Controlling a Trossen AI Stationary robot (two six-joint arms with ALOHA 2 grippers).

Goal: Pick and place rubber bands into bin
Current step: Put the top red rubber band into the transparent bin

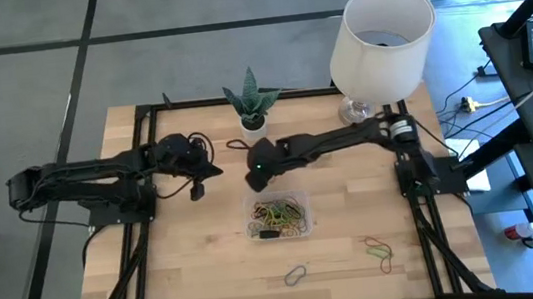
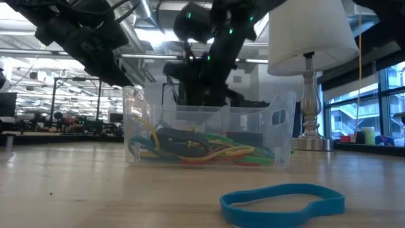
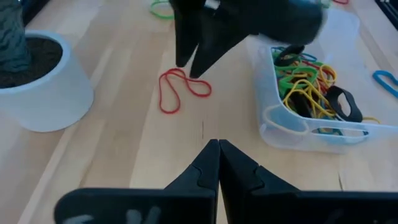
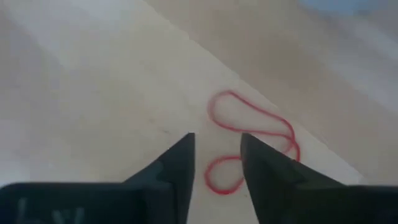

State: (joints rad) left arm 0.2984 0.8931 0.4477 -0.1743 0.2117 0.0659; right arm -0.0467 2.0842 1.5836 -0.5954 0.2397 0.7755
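Observation:
A red rubber band [image 3: 180, 92] lies flat in a loose figure of eight on the wooden table, between the plant pot and the clear bin [image 1: 277, 216]. My right gripper [image 4: 217, 142] is open and hangs just over this band [image 4: 252, 134], fingers pointing down, both fingertips to one side of the band's narrow middle. The left wrist view shows the right gripper [image 3: 191, 62] just above the band. The bin [image 3: 311, 99] holds several green, yellow, red and black bands. My left gripper [image 3: 217, 148] is shut and hovers left of the band, touching nothing.
A white plant pot [image 1: 253, 123] stands just beyond the grippers, and a lamp [image 1: 379, 31] stands at the far right. Loose bands lie on the near part of the table: a blue one [image 2: 283, 202] in front of the bin, green and red ones [image 1: 379, 250] to the right.

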